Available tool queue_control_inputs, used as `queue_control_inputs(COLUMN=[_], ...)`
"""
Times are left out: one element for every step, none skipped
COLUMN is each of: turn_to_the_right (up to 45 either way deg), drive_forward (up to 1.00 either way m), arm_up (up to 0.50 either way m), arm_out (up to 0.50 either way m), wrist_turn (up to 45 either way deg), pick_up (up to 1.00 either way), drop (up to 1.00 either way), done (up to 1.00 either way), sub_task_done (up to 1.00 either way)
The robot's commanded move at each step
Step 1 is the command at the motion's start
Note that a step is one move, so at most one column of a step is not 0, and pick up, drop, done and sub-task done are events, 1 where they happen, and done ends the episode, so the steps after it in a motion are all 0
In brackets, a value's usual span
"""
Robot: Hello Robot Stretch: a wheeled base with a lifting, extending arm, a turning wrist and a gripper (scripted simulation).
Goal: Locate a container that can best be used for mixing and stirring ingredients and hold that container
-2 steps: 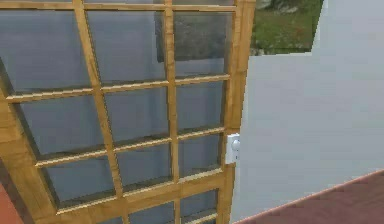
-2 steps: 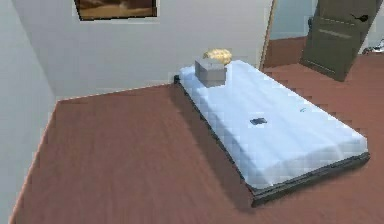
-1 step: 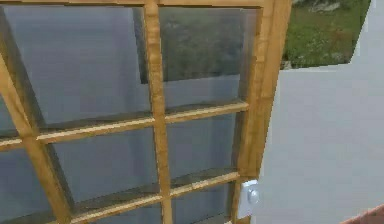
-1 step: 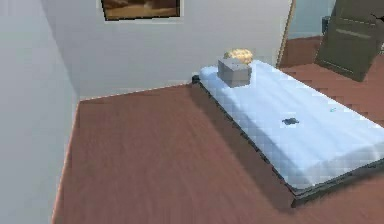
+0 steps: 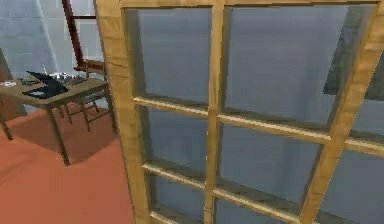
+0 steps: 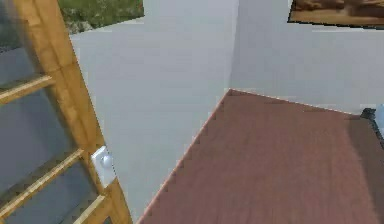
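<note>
I stand close against a door point(image 5: 215, 120) of pale wood with glass panes; it takes up the middle and right of the forward view. Thin wooden bars split the glass into rows of squares, and behind the top right pane a dark shape point(image 5: 365, 60) shows dimly.

Past the door's left edge, well back, a wooden table point(image 5: 60, 100) stands on a red-orange floor point(image 5: 40, 175). A flat dark thing point(image 5: 42, 82) lies on it with one part tilted up, and just beside that sit a few small pale bits point(image 5: 70, 77) that are too small to name. If a mixing bowl is anywhere here, it would be among those bits on the table, but I cannot tell that any of them is one. A chair point(image 5: 92, 100) stands behind the table, and a red-brown frame with rungs point(image 5: 72, 25) rises above it.

In the arm side view the same door runs down the left edge. A small white plate point(image 6: 103, 166) sits on its frame low down, where it meets a plain grey-white wall point(image 6: 160, 100). Brown boards point(image 6: 270, 160) stretch away to a far wall point(image 6: 300, 60), which meets the first in a corner. A dark picture point(image 6: 335, 10) hangs high on that far wall.

As for the gripper, I cannot tell its state.
</note>
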Motion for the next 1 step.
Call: queue_control_inputs(turn_to_the_right=[-45.0], drive_forward=[0.0], arm_up=[0.0], arm_out=[0.0], wrist_turn=[0.0], pick_up=[0.0], drop=[0.0], done=[0.0], sub_task_done=[0.0])
